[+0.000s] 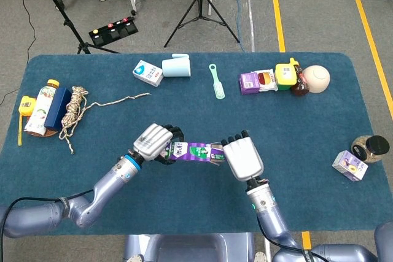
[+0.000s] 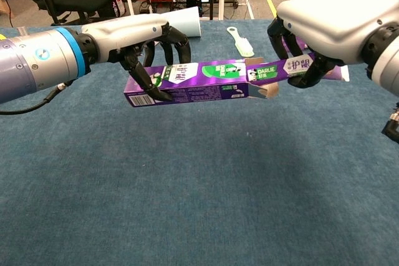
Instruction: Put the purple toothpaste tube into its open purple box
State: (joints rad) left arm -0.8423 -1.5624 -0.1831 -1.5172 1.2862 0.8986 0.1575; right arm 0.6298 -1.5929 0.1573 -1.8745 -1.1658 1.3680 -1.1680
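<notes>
My left hand (image 2: 146, 38) (image 1: 153, 141) grips the long purple toothpaste box (image 2: 193, 81) (image 1: 191, 151) near its closed end and holds it level above the blue table. The box's open end, with its tan flaps, faces my right hand (image 2: 324, 20) (image 1: 242, 157). That hand holds the purple toothpaste tube (image 2: 293, 70) by its rear part. The tube's front end sits inside the box mouth, so its cap is hidden. In the head view my right hand covers most of the tube.
Along the table's far side lie a small milk carton (image 1: 148, 72), a pale blue cup (image 1: 177, 66), a green brush (image 1: 216, 80), and a cluster of purple and yellow packs with a round bowl (image 1: 318, 77). Bottles and rope (image 1: 73, 111) sit far left; a jar (image 1: 369, 148) and a small box sit far right.
</notes>
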